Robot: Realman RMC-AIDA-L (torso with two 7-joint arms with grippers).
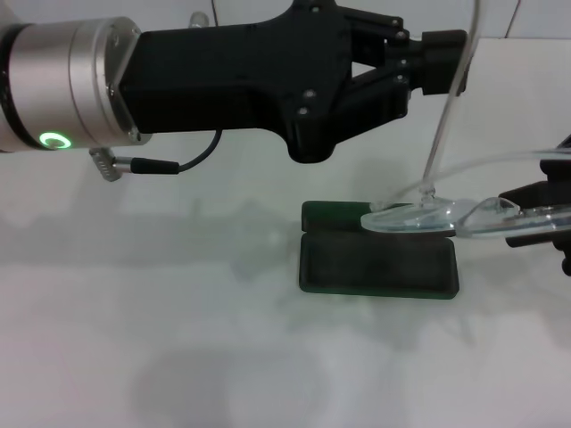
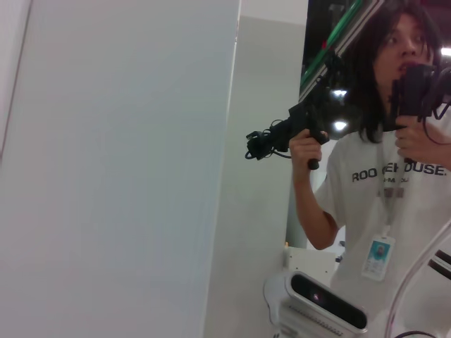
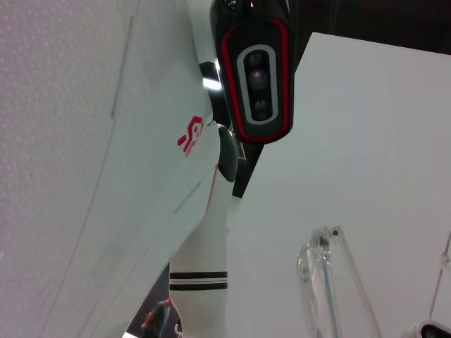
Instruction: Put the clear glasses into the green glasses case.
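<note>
The green glasses case [image 1: 379,267] lies open on the white table, with its lid [image 1: 332,214] folded back behind it. The clear glasses [image 1: 428,217] hang just above the case's far right part, lenses down. One thin arm of the glasses rises steeply to my left gripper [image 1: 451,61], which is shut on it high above the table. At the right edge of the head view, my right gripper [image 1: 540,214] is shut on the frame's other end. The right wrist view shows a clear glasses arm [image 3: 320,282] close up.
The white table [image 1: 178,339] spreads in front of and left of the case. My left arm [image 1: 223,71] spans the top of the head view. A person [image 2: 394,176] holding controllers stands beyond, seen in the left wrist view.
</note>
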